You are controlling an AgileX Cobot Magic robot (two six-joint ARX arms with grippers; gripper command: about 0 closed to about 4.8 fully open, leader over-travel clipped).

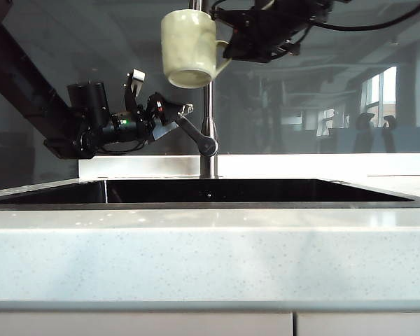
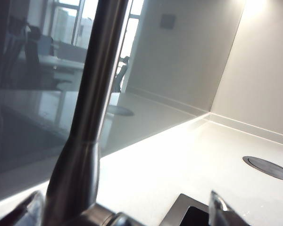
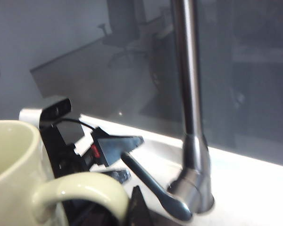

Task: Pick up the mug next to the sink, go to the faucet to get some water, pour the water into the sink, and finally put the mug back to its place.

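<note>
Over on the left, the left tool (image 1: pixel 169 115) has its jaws spread wide around the faucet's lever handle (image 1: pixel 196 136), holding nothing, so this looks like the water-fetching step, with the lever to be worked next. To the right, high above the sink (image 1: pixel 49 204), the right tool (image 1: pixel 227 45) is clamped on the mug (image 1: pixel 189 47) by its handle, beside the faucet (image 1: pixel 208 105) pipe, mouth facing upward; no water shows.

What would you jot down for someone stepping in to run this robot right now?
Left gripper: open, jaws either side of the faucet lever, not clamped.
Right gripper: shut on the mug handle, mug held high beside the faucet pipe, above the sink.
Done: mug picked up, brought to the faucet.
No water visible.
Left: fill, pour into sink, put mug back.
</note>
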